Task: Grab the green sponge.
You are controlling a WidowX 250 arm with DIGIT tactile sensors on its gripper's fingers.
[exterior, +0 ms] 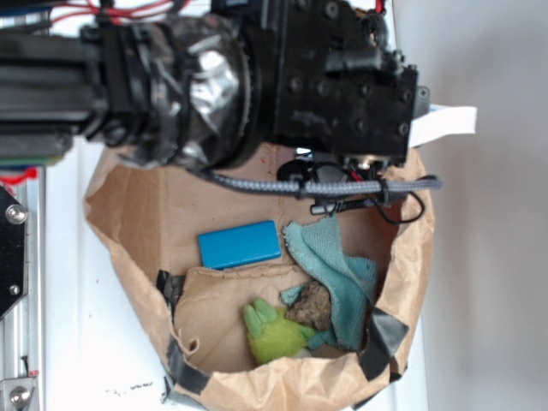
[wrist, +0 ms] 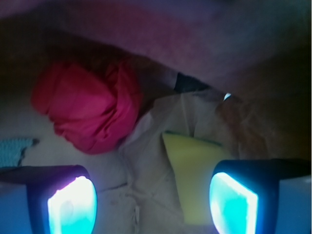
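Observation:
The green sponge (wrist: 195, 175) is a yellow foam block with a thin green layer along its far edge, lying on crumpled brown paper in the wrist view. My gripper (wrist: 153, 204) is open just above the paper. The sponge lies between the two fingers, close against the right finger (wrist: 234, 204), with a wide gap to the left finger (wrist: 70, 207). Nothing is held. In the exterior view the black arm (exterior: 325, 77) hangs over the back of the paper bag and hides both the sponge and the fingertips.
A crumpled red cloth (wrist: 87, 109) lies beyond the left finger. The bag's brown paper walls (exterior: 128, 223) surround a blue block (exterior: 240, 243), a teal cloth (exterior: 338, 274), a lime-green fuzzy thing (exterior: 274, 334) and a brown lump (exterior: 310, 306).

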